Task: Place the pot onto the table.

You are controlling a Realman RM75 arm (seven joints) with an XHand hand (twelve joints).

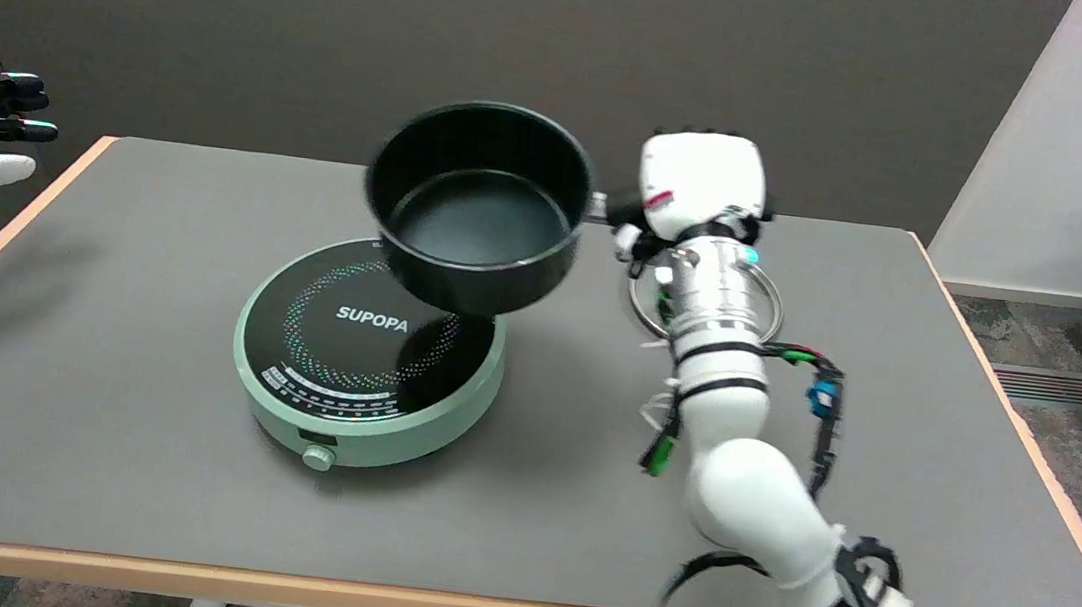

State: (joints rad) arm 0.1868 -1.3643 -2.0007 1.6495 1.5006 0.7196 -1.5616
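Your right hand [699, 184] grips the handle of the black pot [476, 206], and the pot hangs in the air, tilted so its empty inside faces the camera. It sits above the far right part of the green SUPOPA induction cooker [370, 356], not touching it. The cooker rests on the grey table [87, 417], its knob toward the near edge. A metal ring [772, 303] hangs at your wrist, partly hidden by the arm
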